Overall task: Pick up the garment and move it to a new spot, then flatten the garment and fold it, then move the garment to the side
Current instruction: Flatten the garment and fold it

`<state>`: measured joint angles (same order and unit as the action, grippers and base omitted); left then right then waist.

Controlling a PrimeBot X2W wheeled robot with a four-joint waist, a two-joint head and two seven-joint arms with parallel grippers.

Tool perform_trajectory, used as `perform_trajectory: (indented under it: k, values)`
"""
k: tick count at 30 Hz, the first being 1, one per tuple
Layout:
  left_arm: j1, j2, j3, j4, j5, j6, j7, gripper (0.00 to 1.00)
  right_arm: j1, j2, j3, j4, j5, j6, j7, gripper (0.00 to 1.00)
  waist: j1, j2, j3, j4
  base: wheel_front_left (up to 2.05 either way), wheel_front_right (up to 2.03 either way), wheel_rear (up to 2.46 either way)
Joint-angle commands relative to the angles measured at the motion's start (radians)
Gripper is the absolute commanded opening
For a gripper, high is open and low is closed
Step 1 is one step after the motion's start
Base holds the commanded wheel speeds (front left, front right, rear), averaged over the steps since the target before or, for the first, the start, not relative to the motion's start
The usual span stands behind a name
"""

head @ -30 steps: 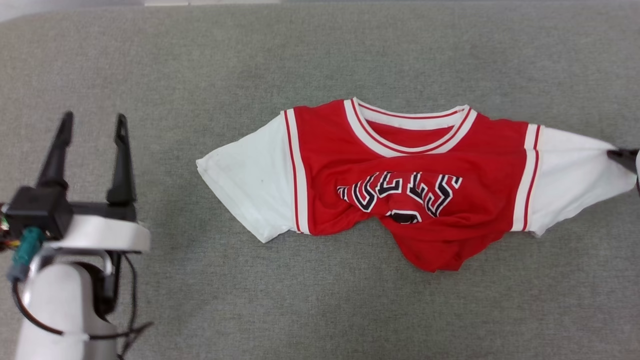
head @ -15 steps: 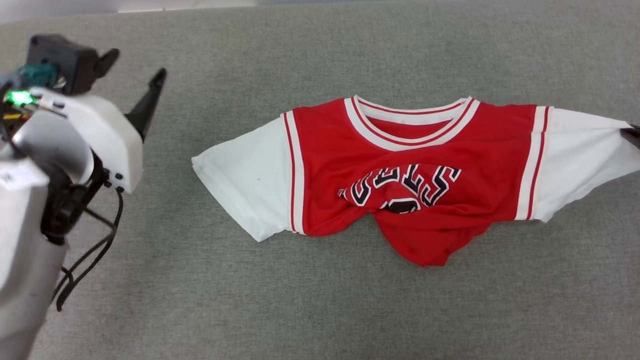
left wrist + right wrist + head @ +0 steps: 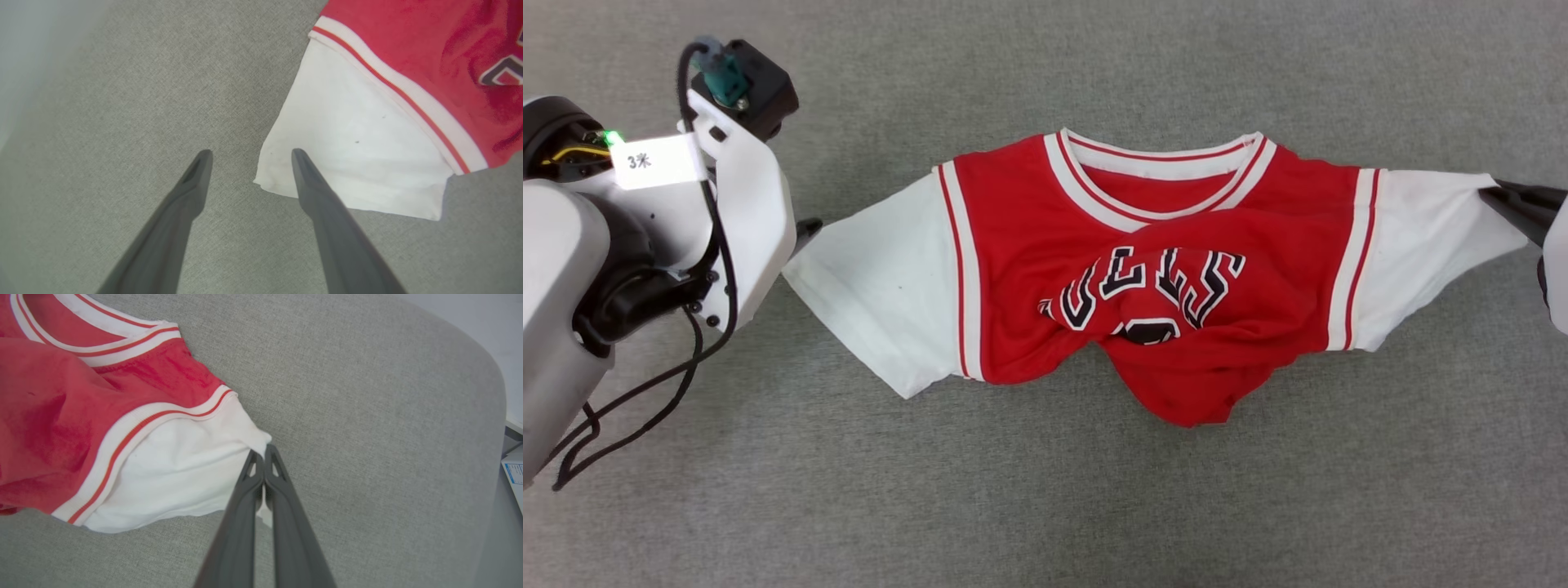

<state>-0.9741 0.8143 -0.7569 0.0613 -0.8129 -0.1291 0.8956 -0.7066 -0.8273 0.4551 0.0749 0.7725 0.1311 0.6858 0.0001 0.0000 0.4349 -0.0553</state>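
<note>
Gray cloth surface (image 3: 1045,506), with the shirt (image 3: 1013,269) lying across its middle, hem bunched. The left arm (image 3: 645,245) angles in sideways. In the left wrist view, the left gripper (image 3: 249,153) has its fingers spread about one sleeve's corner. In the right wrist view, the right gripper (image 3: 265,451) pinches the other sleeve's edge.

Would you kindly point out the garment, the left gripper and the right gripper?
garment (image 3: 1013,245): head view, on the red chest panel.
left gripper (image 3: 251,152): left wrist view, midway between its open fingertips.
right gripper (image 3: 262,449): right wrist view, midway between fingertips shut on the white sleeve.
</note>
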Motion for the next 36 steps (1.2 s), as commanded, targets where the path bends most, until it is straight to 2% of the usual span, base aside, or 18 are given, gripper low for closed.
perform_trajectory:
  k: [1,14,15,16,22,30,36]
  values:
    - [-0.021,0.007,-0.021,0.011,-0.021,0.001,0.019,1.00,-0.017,0.010,0.002,-0.005,-0.005,-0.001,0.001,0.00,-0.0001,0.0000,0.015,-0.011,0.00,0.00,0.00]
    - [-0.068,0.023,-0.300,0.134,-0.128,0.000,0.135,1.00,-0.081,0.047,0.057,-0.004,-0.020,-0.001,-0.004,0.00,-0.0001,0.0000,0.069,-0.050,0.00,0.00,0.00]
    - [-0.064,0.027,-0.318,0.142,-0.135,0.000,0.132,0.62,-0.085,0.049,0.062,-0.001,-0.020,-0.001,-0.007,0.00,-0.0001,0.0000,0.070,-0.051,0.00,0.00,0.00]
    - [-0.062,0.028,-0.333,0.148,-0.139,0.000,0.124,0.00,-0.089,0.051,0.066,0.002,-0.019,-0.001,-0.009,0.00,-0.0001,0.0000,0.071,-0.052,0.00,0.00,0.00]
    - [-0.093,0.024,-0.365,0.171,-0.154,0.001,0.050,0.00,-0.101,0.044,0.084,0.020,-0.017,-0.001,-0.022,0.00,-0.0001,0.0000,0.049,-0.046,0.00,0.00,0.00]
    - [-0.187,0.012,-0.349,0.162,-0.146,0.000,-0.153,0.00,-0.118,0.017,0.083,0.039,-0.009,-0.001,-0.072,0.00,-0.0001,0.0000,-0.044,-0.013,0.00,0.00,0.00]
    - [-0.260,0.033,-0.342,0.125,-0.130,0.000,-0.276,0.00,-0.150,-0.016,0.073,0.023,-0.016,-0.001,-0.103,0.00,-0.0001,0.0000,-0.114,0.012,0.00,0.00,0.00]
